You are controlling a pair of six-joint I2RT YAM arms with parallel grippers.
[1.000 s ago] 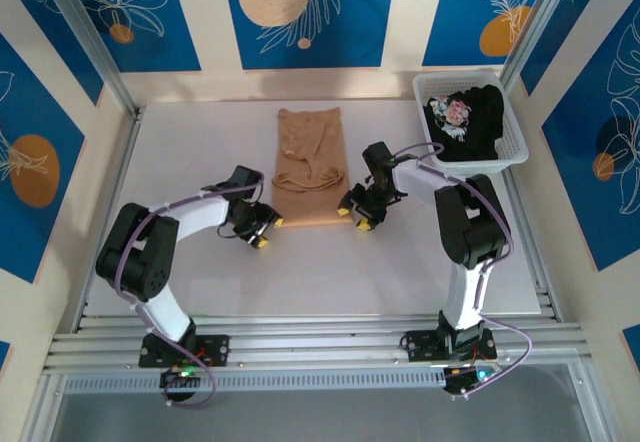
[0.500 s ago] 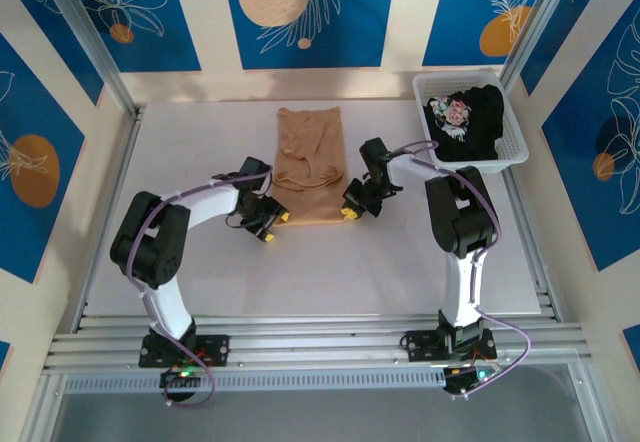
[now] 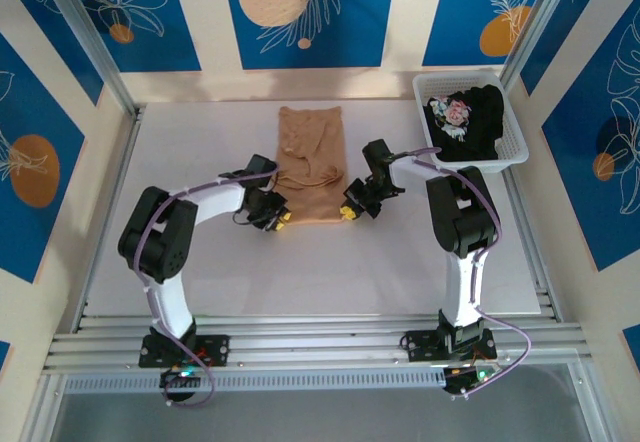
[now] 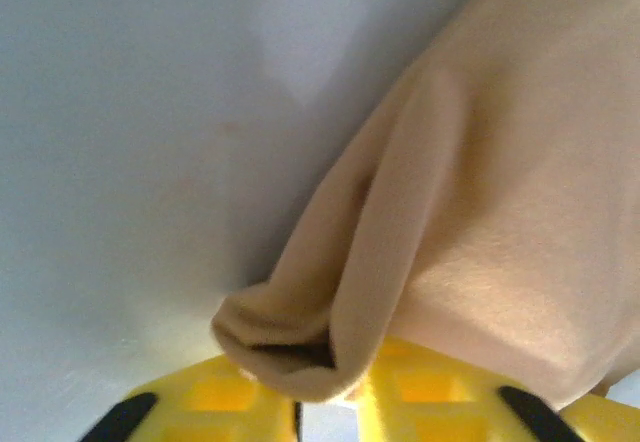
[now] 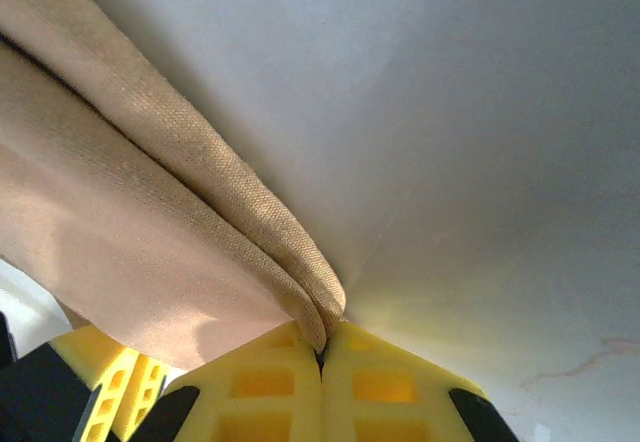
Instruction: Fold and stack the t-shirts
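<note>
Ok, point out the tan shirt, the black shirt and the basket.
tan shirt (image 3: 308, 152), top view, middle of the cloth.
black shirt (image 3: 486, 112), top view, dark cloth beside its print.
basket (image 3: 513, 130), top view, its right wall.

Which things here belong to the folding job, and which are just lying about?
Job: tan t-shirt, on the table; black t-shirt, in the white mesh basket; left gripper and right gripper, at the tan t-shirt's near corners.
Lying about: the white mesh basket itself.

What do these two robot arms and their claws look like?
Both the left arm and right arm have white tubular links, bulky black joints and thin pale-purple cables looping alongside. The left gripper and right gripper are black, with blocky yellow fingers.
</note>
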